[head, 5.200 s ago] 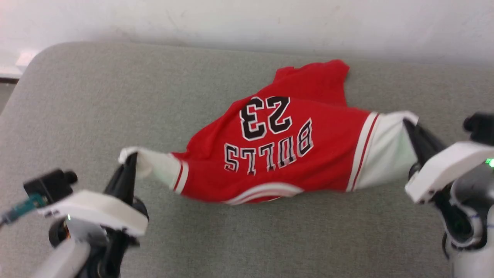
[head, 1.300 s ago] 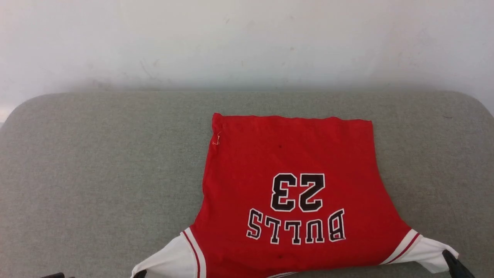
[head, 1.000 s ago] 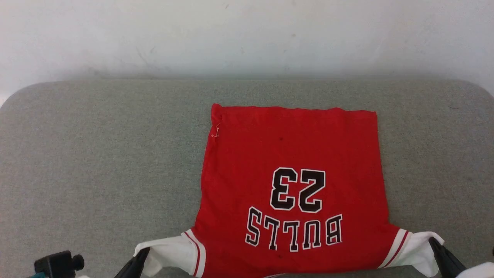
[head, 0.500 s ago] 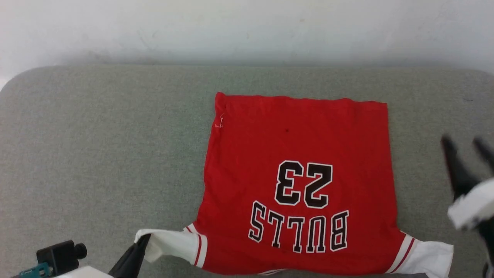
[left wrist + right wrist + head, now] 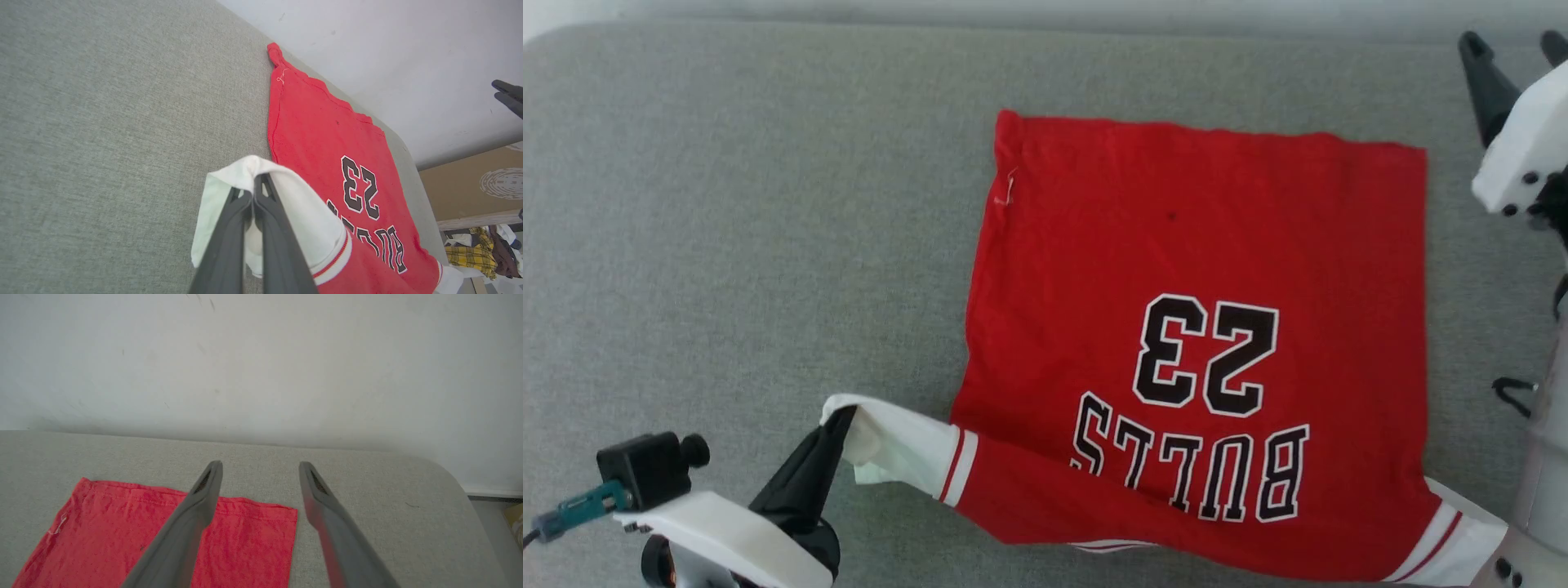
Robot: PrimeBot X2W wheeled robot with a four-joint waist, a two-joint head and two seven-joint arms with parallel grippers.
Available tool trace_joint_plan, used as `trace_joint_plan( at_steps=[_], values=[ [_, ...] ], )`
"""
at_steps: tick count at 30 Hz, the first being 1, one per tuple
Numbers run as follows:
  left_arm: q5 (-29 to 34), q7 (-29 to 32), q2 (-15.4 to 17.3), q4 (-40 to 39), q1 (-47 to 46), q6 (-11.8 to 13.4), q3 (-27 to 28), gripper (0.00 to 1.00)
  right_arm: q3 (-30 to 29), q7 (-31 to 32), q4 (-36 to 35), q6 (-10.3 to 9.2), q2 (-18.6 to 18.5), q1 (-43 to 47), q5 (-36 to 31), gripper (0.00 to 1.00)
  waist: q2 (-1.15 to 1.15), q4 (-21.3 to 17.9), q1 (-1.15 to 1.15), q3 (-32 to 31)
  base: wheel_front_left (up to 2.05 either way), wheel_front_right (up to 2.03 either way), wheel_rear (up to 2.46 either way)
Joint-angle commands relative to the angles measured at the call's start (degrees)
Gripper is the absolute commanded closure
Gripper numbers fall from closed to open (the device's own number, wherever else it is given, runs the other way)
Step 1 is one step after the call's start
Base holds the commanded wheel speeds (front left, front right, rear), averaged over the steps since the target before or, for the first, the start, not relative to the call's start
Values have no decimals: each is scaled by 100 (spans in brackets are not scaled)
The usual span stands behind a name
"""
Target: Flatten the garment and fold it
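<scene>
Garment: the red jersey [image 5: 1192, 327] lies chest-up on the grey upholstered surface [image 5: 727, 204], right of that surface's middle, hem toward its far edge and collar end toward its near edge.
Left claw: the left gripper [image 5: 837, 425], at the surface's near left, is clenched on the cuff of the white left sleeve [image 5: 898, 445]. The left wrist view shows both fingers pressed together on the cloth [image 5: 249, 183].
Right claw: the right gripper [image 5: 1511, 41] hangs over the surface's far right corner, released, jaws spread and nothing between them [image 5: 260, 465].
Risk, left sleeve: it is lifted off the surface and bunched. A sideways pull could drag the body askew or ruck the flat chest, and letting go from height would likely leave the sleeve crumpled.
Risk, right sleeve: the right sleeve [image 5: 1462, 539] sits at the surface's near right edge, partly out of the picture. Whether it lies flat I cannot tell, so a fold made now might trap a crease.
Risk, hem: fingers coming down at the far right hem corner could catch only the top layer or push a wrinkle inward.
Writing: "BULLS" [image 5: 1192, 474] and "23" [image 5: 1205, 355], black with white outline, read upside down from the head view.
Other print: a round mark on the cardboard [image 5: 470, 183] beyond the surface is not legible.
</scene>
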Motion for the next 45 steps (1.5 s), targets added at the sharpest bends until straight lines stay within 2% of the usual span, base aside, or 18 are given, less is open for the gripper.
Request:
trace_joint_plan(
  at_steps=[1,10,18,25,26,27,28,29,33,37,45],
  values=[
    [79,24,-42,58,-176,-83,-16,100,-184,148,319,-3,-10,-221,-198,0,0,253,-2,495,0,0,0],
    [135,68,-163,279,-523,-337,-99,100,-813,492,1113,-3,-10,-586,-916,0,0,400,-2,946,0,0,0],
    [160,66,-256,420,-762,-521,-128,100,-1105,501,1210,-3,-10,-762,-1269,0,0,497,-2,1321,0,0,0],
    [183,63,-299,544,-913,-636,-140,100,-1278,749,1224,-3,-10,-784,-1397,0,0,548,-2,1518,0,0,0],
    [184,68,-311,562,-937,-653,-148,100,-1314,828,1240,-3,-10,-775,-1389,4,0,556,-2,1529,0,0,0],
    [184,75,-321,582,-961,-668,-156,100,-1347,903,1258,-3,-10,-772,-1357,51,0,564,-2,1538,0,0,0],
    [183,82,-330,603,-985,-681,-159,100,-1391,964,1268,-3,-10,-774,-1332,89,0,569,-2,1541,0,0,0],
    [180,85,-337,628,-1005,-690,-159,100,-1380,1033,1279,-3,-10,-758,-1327,100,0,568,-2,1535,0,0,0],
    [171,80,-356,712,-1038,-706,-154,100,-1339,1026,1255,-3,-10,-744,-1264,100,0,545,-2,1449,0,0,0],
    [173,42,-365,753,-1006,-687,-142,100,-1209,676,1241,-3,-10,-772,-1118,100,0,475,-2,1241,0,0,0],
    [189,11,-295,723,-740,-448,-134,100,-898,91,995,-3,-10,-575,-496,100,0,210,-2,445,0,0,0]
  ],
)
